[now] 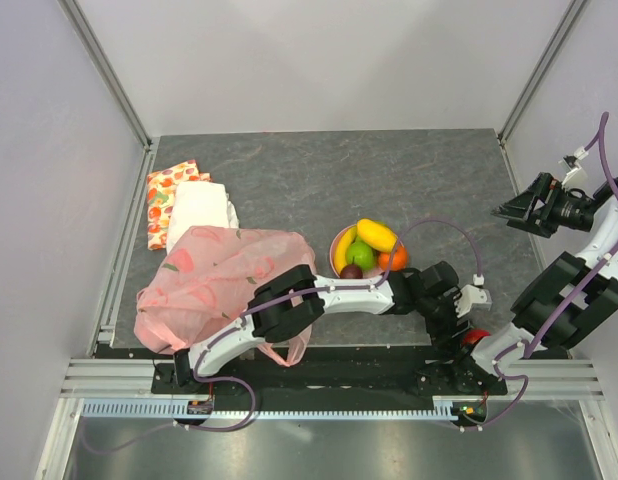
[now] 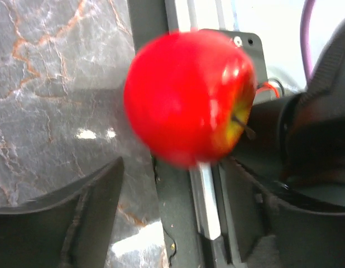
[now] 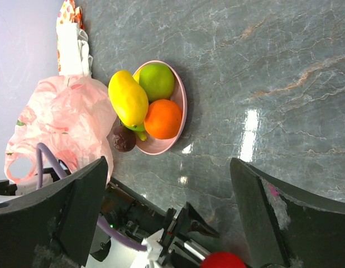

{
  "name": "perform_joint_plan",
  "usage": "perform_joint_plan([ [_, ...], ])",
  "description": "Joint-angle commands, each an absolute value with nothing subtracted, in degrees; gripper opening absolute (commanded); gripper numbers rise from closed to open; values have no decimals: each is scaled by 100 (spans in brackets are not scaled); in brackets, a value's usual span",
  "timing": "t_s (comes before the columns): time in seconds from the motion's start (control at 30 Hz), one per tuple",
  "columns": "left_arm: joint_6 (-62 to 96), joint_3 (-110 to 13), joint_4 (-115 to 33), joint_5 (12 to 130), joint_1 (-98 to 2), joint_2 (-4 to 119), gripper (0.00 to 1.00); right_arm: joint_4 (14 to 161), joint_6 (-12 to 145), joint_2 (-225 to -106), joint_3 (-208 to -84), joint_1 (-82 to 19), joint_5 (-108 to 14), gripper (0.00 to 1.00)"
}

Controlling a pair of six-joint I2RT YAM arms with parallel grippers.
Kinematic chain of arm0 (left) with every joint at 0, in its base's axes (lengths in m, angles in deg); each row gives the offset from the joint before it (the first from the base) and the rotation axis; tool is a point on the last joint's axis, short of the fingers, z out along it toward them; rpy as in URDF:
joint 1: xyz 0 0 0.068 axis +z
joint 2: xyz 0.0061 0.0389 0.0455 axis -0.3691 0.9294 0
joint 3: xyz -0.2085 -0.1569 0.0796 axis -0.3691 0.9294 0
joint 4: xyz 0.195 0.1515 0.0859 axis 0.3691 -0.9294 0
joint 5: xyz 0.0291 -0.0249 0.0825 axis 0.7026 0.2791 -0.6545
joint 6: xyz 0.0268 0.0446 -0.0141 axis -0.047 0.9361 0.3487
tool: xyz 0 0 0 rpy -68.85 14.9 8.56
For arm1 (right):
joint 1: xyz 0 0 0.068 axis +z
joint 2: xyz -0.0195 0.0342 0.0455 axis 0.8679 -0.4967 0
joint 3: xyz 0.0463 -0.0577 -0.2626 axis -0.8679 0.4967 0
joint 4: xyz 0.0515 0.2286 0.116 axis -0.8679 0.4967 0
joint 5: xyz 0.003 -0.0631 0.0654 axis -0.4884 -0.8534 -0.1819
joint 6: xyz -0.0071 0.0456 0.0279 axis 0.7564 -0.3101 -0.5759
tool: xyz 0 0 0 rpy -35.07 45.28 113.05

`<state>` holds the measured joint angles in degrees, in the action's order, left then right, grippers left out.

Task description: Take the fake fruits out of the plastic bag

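Note:
A red apple (image 2: 189,95) sits blurred just beyond my left gripper's (image 2: 173,167) open fingers, over the metal rail at the table's near edge, not held. In the top view the apple (image 1: 476,337) lies by the right arm's base, with the left gripper (image 1: 451,312) just above it. The pale-pink plastic bag (image 1: 214,275) lies crumpled at the left, partly under the left arm. My right gripper (image 1: 514,212) is open and empty, high at the right (image 3: 167,162). The pink plate (image 3: 181,106) holds a mango (image 3: 128,97), green apple (image 3: 156,81) and orange (image 3: 162,118); a plum (image 3: 123,138) lies at its rim.
A fruit-printed cloth (image 1: 167,195) and a white cloth (image 1: 201,208) lie behind the bag. A banana (image 1: 344,246) shows in the plate. The table's near rail (image 1: 319,375) and both arm bases run along the front. Walls close in the left, back and right.

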<state>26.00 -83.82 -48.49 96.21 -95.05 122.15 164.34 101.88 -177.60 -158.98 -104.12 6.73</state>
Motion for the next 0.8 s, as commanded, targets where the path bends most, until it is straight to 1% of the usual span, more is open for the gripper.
perform_joint_plan([
  [0.0, 2178, -8688, -4500, 9383, -9505, 12238, 62, 16694, 10345, -17683, -15891, -10434, 729, 98],
  [0.03, 2152, -8653, -4500, 9400, -9470, 12116, 57, 16702, 10319, -17683, -15900, -10434, 720, 98],
  [0.07, 2151, -8618, -4500, 9444, -9444, 12045, 50, 16702, 10318, -17692, -15917, -10425, 746, 98],
  [0.13, 2125, -8434, -4430, 9453, -9330, 11852, 45, 16694, 10292, -17727, -15979, -10434, 781, 98],
  [0.17, 2134, -8372, -4377, 9470, -9286, 11668, 33, 16676, 10275, -17736, -15997, -10434, 790, 98],
  [0.23, 2143, -8231, -4368, 9479, -9154, 11465, 21, 16658, 10231, -17745, -16041, -10434, 799, 98],
  [0.27, 2134, -8196, -4368, 9479, -9101, 11316, 11, 16650, 10248, -17745, -16067, -10434, 782, 98],
  [0.3, 2134, -8143, -4420, 9505, -9066, 11245, 10, 16676, 10283, -17736, -16163, -10434, 590, 98],
  [0.33, 2116, -8117, -4455, 9532, -8970, 11175, 11, 16789, 10396, -17727, -16233, -10434, 379, 98],
  [0.37, 2064, -8090, -4508, 9576, -8925, 11000, 18, 16781, 10615, -17684, -16312, -10434, -14, 98],
  [0.4, 1933, -8047, -4639, 9602, -8873, 10911, 27, 16729, 10608, -17657, -16348, -10434, -975, 98],
  [0.43, 1853, -8003, -4684, 9646, -8777, 10780, 36, 16624, 10591, -17640, -16314, -10434, -1585, 98],
  [0.47, 1792, -7959, -4702, 9777, -8715, 10657, 48, 16649, 10652, -17639, -16261, -10434, -2070, 98],
  [0.5, 1748, -7906, -4737, 9839, -8671, 10394, 51, 16763, 10992, -17683, -16034, -10434, -2893, 98],
  [0.53, 1765, -7906, -4876, 9883, -8583, 10287, 54, 17068, 11213, -17744, -15901, -10434, -3223, 98],
  [0.57, 1791, -7906, -4947, 9997, -8547, 10182, 58, 17071, 11215, -17841, -15691, -10425, -3661, 98],
  [0.63, 1975, -7923, -5218, 10024, -8451, 9874, 60, 17071, 11600, -17886, -15137, -10416, -4802, 98],
  [0.7, 2054, -7836, -5334, 9980, -8389, 9681, 63, 17071, 12074, -17833, -14707, -10416, -5298, 98],
  [0.77, 2055, -7757, -5440, 9980, -8275, 9434, 64, 17071, 12295, -17798, -14591, -10408, -5757, 98],
])
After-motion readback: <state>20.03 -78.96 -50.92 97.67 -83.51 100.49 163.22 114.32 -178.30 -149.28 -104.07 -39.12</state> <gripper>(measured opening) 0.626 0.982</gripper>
